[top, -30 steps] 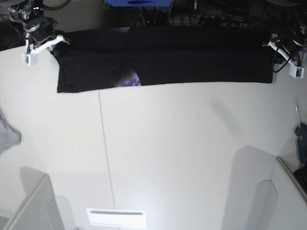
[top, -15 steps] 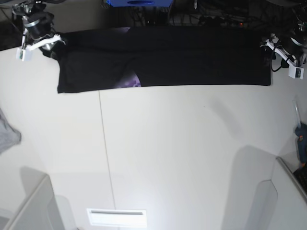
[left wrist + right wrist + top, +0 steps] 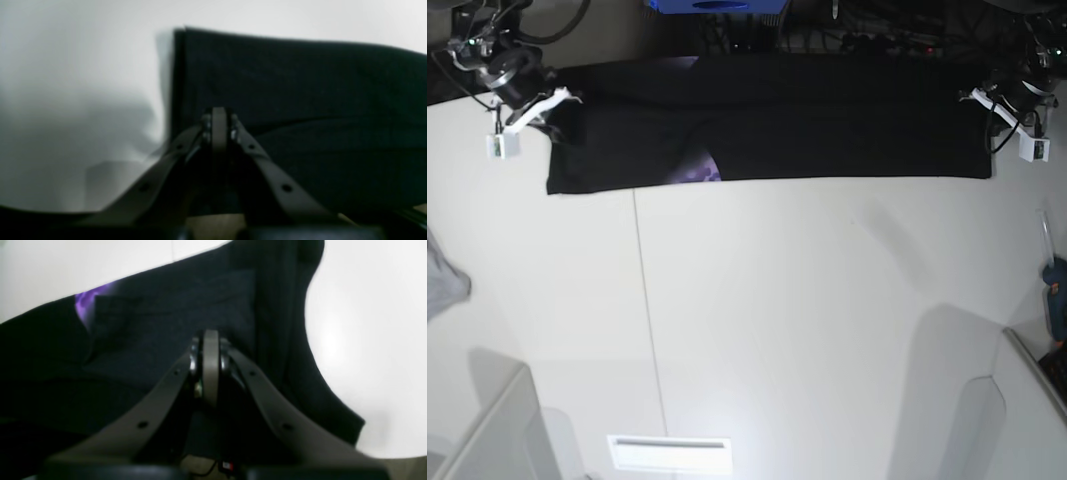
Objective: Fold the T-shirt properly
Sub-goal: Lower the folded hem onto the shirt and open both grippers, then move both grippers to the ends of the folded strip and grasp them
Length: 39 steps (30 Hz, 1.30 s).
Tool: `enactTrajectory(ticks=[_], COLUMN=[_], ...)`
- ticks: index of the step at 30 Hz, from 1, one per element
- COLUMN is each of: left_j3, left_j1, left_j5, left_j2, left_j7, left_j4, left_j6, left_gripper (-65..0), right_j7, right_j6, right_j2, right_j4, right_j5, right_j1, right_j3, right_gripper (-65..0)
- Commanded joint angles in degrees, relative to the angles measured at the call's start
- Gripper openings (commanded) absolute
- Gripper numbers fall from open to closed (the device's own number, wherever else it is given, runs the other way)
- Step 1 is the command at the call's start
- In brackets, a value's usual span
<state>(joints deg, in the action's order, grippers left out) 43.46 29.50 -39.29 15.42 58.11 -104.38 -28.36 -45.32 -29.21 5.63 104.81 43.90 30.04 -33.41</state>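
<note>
The T-shirt (image 3: 767, 120) is lying as 1 long black band across the far side of the white desk (image 3: 807, 320), folded over on itself, with a scrap of purple print (image 3: 697, 170) peeking out near the front edge. The 2 arms are sitting at opposite ends of that band, which looks like the set-up for taking both ends together and folding the strip again.

The right gripper (image 3: 210, 340) is hanging over the end with the sleeve, its jaws pressed together. In the wrist view dark cloth is bunching right under the tips, but I cannot tell whether any fabric is pinched.

The left gripper (image 3: 218, 116) is hovering just inside the other end, close to the straight side edge, jaws likewise pressed together, with the cloth beneath looking flat, but a grip seems likely there.
</note>
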Motion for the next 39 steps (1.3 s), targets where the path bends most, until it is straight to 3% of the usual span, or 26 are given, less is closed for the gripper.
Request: enactTrajectory(ticks=[1, 11, 14, 18, 25, 32, 35, 39], left_j3=[0.27, -4.83, -5.26, -9.48, -10.28, -10.28, -10.45, -13.70], left_j1=[-0.35, -4.22, -6.24, -8.79, -11.87, -14.95, -16.79, -19.61], left_j5=[-0.67, -0.40, 5.31, 10.67, 11.38, 11.38, 11.38, 11.38], left_j2=[0.89, 1.33, 0.89, -0.26, -1.31, -1.57, -1.57, -1.57], left_j7=[-0.83, -0.92, -0.92, -0.92, -0.74, -0.57, -0.57, -0.57], left_j4=[0.51, 8.69, 10.00, 12.20, 13.26, 13.26, 13.26, 13.34], left_j6=[0.18, 0.27, 0.27, 0.01, 0.27, 0.45, 3.44, 4.23], left_gripper=[-65.0, -65.0, -65.0, -65.0, -65.0, -65.0, -65.0, -65.0], right_j7=[0.88, 1.23, 1.23, 1.23, 1.23, 1.23, 1.23, 1.23], right_j6=[-0.19, -0.19, -0.19, -0.28, -0.28, 0.07, 0.16, 0.24], right_j2=[0.92, 3.03, 3.73, 2.77, 1.27, 3.29, 4.17, 5.14], right_j4=[-0.07, -11.67, -13.78, -14.92, -18.27, -23.45, -25.12, -27.94], right_j5=[0.72, 0.63, -0.52, -8.16, -15.02, -15.02, -15.02, -15.02], right_j1=[-0.37, -4.42, -5.91, -8.99, -14.44, -19.80, -22.09, -24.99], right_j3=[-0.31, -0.31, -0.31, -0.39, -0.66, -0.75, -0.75, -0.75], right_gripper=[-65.0, -65.0, -65.0, -65.0, -65.0, -65.0, -65.0, -65.0])
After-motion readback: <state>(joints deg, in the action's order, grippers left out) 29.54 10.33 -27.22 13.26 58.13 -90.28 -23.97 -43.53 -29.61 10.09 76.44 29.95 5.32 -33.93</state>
